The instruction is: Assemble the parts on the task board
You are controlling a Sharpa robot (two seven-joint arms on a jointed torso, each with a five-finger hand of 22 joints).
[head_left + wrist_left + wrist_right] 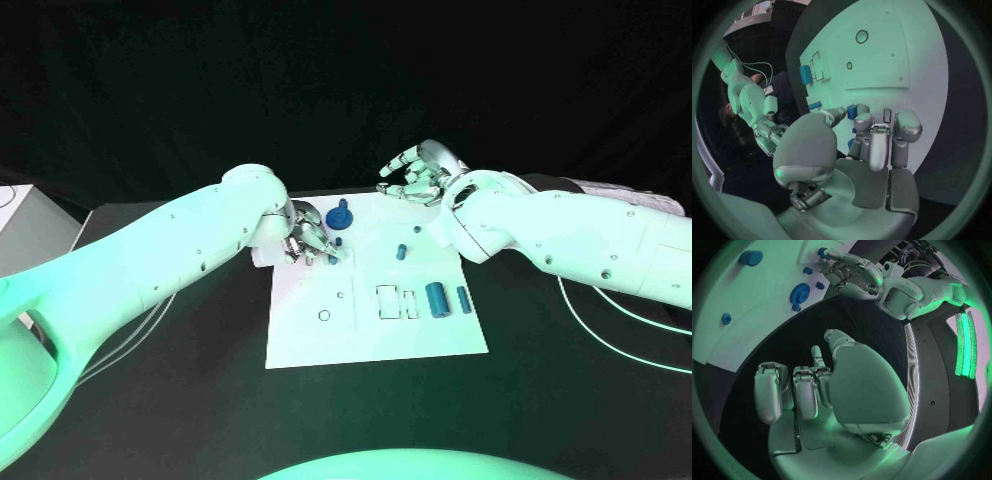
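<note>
1. Task board (pixel 368 330): white plate at table centre.
2. Left hand (pixel 306 238): at board's far-left edge, reaching for a small blue part (pixel 852 111).
3. Right hand (pixel 418 172): beyond far edge, fingers spread, holding nothing.

Green-tinted light washes the white task board (pixel 368 330) amid dark surroundings; wrist views bend at their rims, fingers softly blurred
</note>
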